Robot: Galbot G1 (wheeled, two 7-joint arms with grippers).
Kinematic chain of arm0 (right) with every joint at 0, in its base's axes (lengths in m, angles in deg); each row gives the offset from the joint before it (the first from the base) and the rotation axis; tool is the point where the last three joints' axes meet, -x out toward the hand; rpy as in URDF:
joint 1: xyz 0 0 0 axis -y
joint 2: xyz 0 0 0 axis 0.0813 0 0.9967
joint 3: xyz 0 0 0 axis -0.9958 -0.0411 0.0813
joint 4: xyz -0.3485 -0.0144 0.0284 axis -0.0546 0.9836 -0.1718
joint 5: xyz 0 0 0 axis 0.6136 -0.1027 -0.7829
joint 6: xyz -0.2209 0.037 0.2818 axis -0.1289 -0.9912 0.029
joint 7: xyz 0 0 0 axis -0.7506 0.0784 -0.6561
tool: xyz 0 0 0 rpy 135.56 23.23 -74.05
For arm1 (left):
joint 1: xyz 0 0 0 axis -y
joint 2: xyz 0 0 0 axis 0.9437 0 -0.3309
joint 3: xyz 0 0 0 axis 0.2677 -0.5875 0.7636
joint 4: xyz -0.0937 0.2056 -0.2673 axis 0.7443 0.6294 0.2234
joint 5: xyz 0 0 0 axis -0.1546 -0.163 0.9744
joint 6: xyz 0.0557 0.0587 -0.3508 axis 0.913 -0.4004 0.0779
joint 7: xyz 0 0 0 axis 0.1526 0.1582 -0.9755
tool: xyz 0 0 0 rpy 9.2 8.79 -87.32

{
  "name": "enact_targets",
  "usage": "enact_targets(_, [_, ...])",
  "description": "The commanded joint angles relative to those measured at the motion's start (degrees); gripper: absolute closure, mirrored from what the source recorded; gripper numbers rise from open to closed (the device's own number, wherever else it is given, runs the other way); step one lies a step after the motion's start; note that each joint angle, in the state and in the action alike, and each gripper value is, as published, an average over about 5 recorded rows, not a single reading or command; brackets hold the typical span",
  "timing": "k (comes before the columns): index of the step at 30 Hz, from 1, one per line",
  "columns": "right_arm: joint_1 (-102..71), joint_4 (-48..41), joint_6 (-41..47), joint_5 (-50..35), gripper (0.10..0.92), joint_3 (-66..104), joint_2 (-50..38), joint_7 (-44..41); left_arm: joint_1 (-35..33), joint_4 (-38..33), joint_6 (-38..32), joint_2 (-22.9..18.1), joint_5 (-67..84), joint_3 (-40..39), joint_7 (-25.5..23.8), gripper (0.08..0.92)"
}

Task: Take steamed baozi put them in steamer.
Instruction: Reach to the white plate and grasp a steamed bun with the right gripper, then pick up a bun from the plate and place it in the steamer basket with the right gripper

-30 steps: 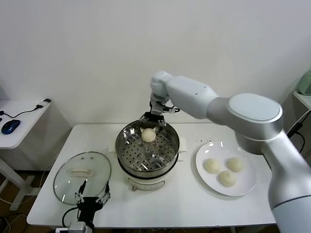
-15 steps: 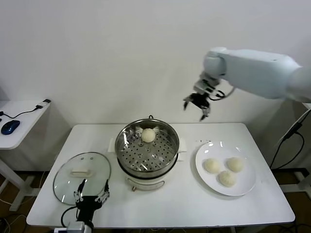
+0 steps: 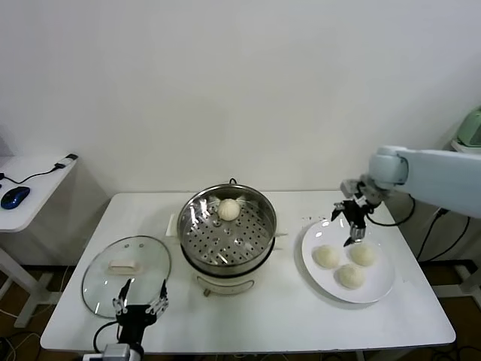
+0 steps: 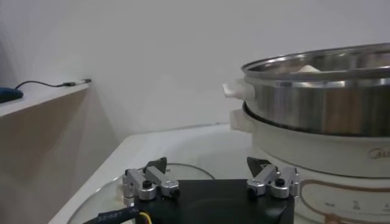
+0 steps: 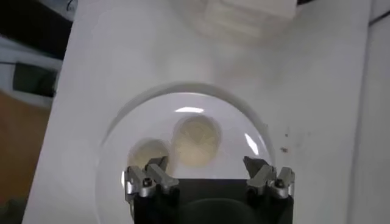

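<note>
One steamed baozi [image 3: 228, 208] lies on the perforated tray at the back of the shiny steamer [image 3: 195, 237]. Three more baozi [image 3: 327, 256] lie on a white plate [image 3: 381, 286] to the steamer's right. My right gripper [image 3: 352, 222] is open and empty, hovering just above the plate's back edge. In the right wrist view two baozi [image 5: 195, 140] show below its spread fingers [image 5: 206, 170]. My left gripper [image 3: 140, 307] is open and parked low at the table's front left, over the glass lid; the steamer [image 4: 323, 100] shows in its view.
A round glass lid [image 3: 98, 282] with a white handle lies flat on the table left of the steamer. A side table with a mouse [image 3: 15, 195] stands at far left. The wall runs close behind the table.
My right gripper left the baozi in the steamer, rose and swung right, then came down over the plate. The left arm has not moved.
</note>
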State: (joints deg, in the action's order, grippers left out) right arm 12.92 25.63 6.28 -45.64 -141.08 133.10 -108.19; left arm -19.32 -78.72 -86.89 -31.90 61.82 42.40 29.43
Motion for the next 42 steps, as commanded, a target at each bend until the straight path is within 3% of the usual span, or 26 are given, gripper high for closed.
enact_targets(1, [-15.06,-4.42,8.07,2.18,0.203,9.58,0.45,3.96,-0.36,0.18,-0.1,-0.08,-0.03,0.2,0.08,0.177])
enact_targets(22, [-19.5,-9.04,8.57,7.58,0.208,14.17,4.29,5.43,-0.68,0.37,-0.5,-0.28,-0.07,-0.14,0.27,0.177])
enact_targets(31, [-18.31,-6.81,8.61,8.17,0.313,14.39,3.38,4.94,-1.0,0.05,-0.46,-0.2,-0.22,-0.23,0.37,0.177])
enact_targets(36, [-10.98,-3.76,7.83,6.54,0.343,11.72,1.41,2.61,-1.31,-0.41,-0.29,-0.21,-0.26,-0.39,0.49,0.177])
enact_targets(42, [8.92,-0.63,5.37,-2.16,0.345,0.31,2.25,-3.14,-1.37,-1.07,-0.04,-0.18,-0.34,-0.78,0.52,0.177])
